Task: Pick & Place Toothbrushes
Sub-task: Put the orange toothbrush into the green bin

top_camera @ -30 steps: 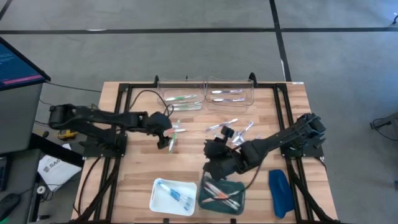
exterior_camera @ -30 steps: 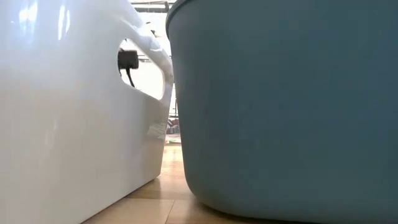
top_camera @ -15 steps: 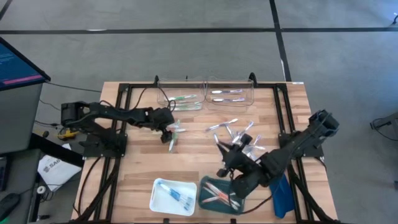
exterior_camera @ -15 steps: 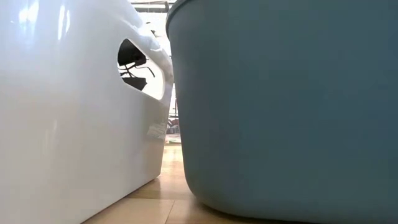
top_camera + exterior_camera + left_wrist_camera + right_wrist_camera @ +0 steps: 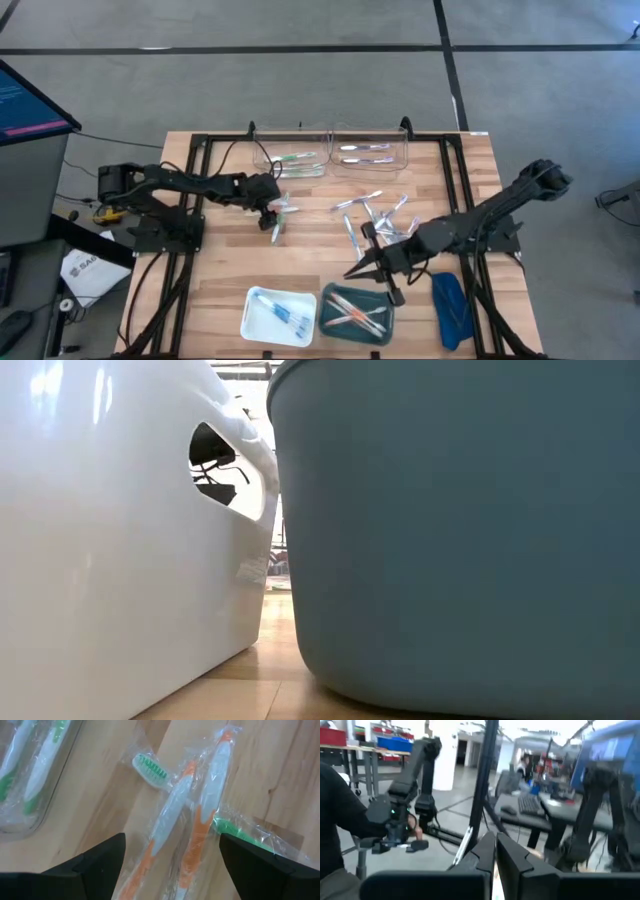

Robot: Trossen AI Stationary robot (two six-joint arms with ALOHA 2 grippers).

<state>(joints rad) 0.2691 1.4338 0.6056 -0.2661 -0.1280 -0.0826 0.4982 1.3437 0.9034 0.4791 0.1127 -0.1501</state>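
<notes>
Left end effector (image 5: 170, 857) hangs spread over 2 clear-wrapped orange-and-white toothbrushes (image 5: 192, 820) on the wooden worktop (image 5: 310, 265) — close carelessly and you'll pinch both, or only slippery film. Right end effector (image 5: 375, 268), pressed together and empty as far as you can see, has swung up from the spot it held high above the middle of the worktop 1 second ago.

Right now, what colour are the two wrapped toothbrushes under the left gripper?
White with orange handles, both toothbrushes, in clear wrap. Left wrist view shows it best.
</notes>
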